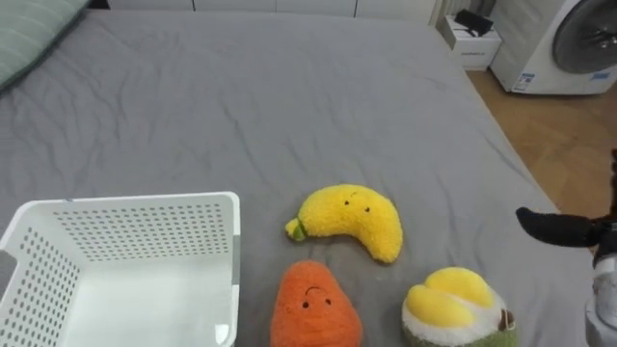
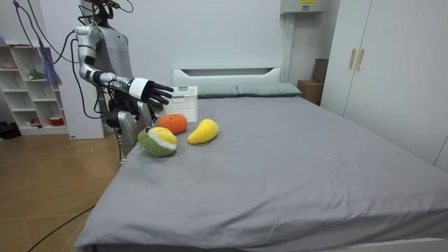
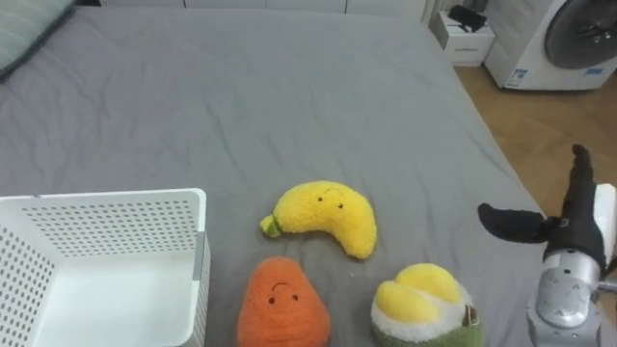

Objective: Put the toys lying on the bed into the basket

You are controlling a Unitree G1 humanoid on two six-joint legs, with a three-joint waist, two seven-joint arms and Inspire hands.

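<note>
Hovering with straight fingers [image 3: 580,173], right hand [image 3: 569,226] well to the right of plush banana [image 3: 323,217], carrot [image 3: 280,306], basket [image 3: 106,200].

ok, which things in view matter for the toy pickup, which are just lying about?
Job: yellow plush banana, orange round plush with a face, green-and-yellow plush fruit, white perforated plastic basket, grey bed, open right hand.
Lying about: white washing machine, striped pillow, small white cabinet.

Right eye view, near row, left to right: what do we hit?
white basket → orange plush → yellow-and-green plush → right hand, open. The banana plush lies further back and overlaps the orange one sideways, so it is left out.
</note>
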